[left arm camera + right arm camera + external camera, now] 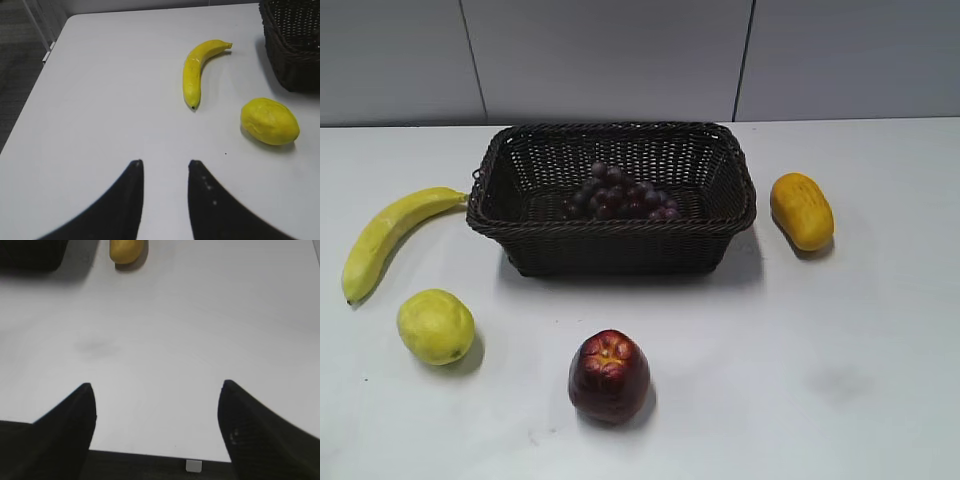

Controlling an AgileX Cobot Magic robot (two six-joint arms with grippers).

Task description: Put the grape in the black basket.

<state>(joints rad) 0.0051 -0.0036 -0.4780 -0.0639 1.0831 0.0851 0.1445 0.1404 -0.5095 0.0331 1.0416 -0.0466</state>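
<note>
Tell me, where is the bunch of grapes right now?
In the exterior view, the grape lies inside the black basket, at the table's back centre.

My exterior camera looks down at a slant across the white table (pixel 840 400), facing the dark woven wicker basket (pixel 610 245) and the grey wall behind. My left wrist camera sits high, looking past my left gripper (pixel 165 165) at the curved yellow banana (pixel 196 70), which the exterior view shares. My right wrist camera hovers high over bare tabletop, catching the orange-yellow oblong fruit (pixel 127 251) at its top edge.
</note>
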